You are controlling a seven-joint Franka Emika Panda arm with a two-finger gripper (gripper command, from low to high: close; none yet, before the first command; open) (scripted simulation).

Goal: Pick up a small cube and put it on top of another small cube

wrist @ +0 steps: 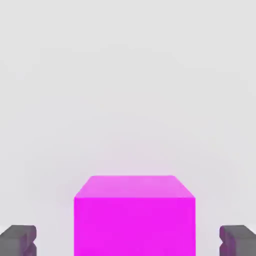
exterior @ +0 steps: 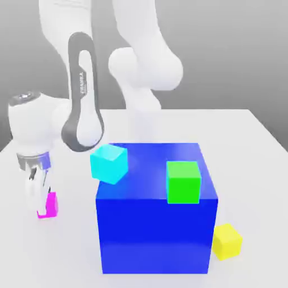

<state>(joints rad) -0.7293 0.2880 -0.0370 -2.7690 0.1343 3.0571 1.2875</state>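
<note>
The small magenta cube (exterior: pixel 48 206) rests on the white table at the exterior view's left. My gripper (exterior: pixel 39 197) is lowered over it, fingers pointing down on either side. In the hand view the magenta cube (wrist: pixel 134 215) sits between the two dark fingertips (wrist: pixel 19 241), with a clear gap on each side, so the gripper (wrist: pixel 128 241) is open and straddles the cube without touching it.
A large blue block (exterior: pixel 154 225) stands mid-table. A cyan cube (exterior: pixel 109 163) shows at its upper left corner and a green cube (exterior: pixel 184 181) at its top front edge. A yellow cube (exterior: pixel 227 241) lies on the table at its right. The arm's base rises behind.
</note>
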